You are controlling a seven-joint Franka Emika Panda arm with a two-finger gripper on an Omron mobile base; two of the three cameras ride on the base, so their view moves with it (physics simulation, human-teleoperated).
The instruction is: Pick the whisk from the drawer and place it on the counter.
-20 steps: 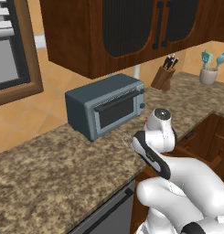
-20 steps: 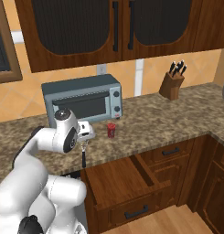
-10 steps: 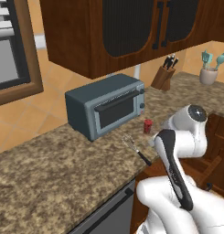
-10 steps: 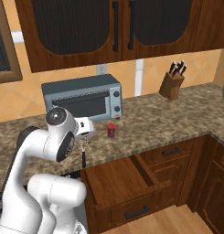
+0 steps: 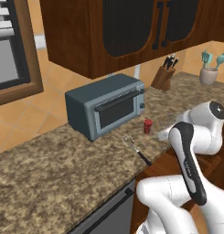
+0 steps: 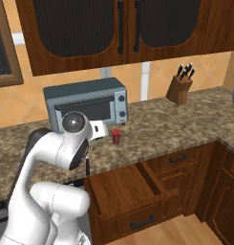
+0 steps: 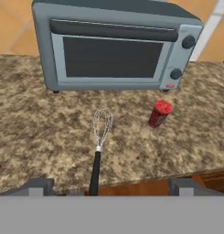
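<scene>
Whisk (image 7: 101, 137) lies on counter (image 7: 40, 128), ahead of hand (image 7: 109, 187).

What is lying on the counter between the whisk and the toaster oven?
Nothing: in the hand view, only bare counter separates the whisk from the toaster oven. The red can stands off to the side.

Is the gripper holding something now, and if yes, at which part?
Nothing is held. The whisk lies on the counter, and the gripper is open, its fingertips wide apart.
</scene>
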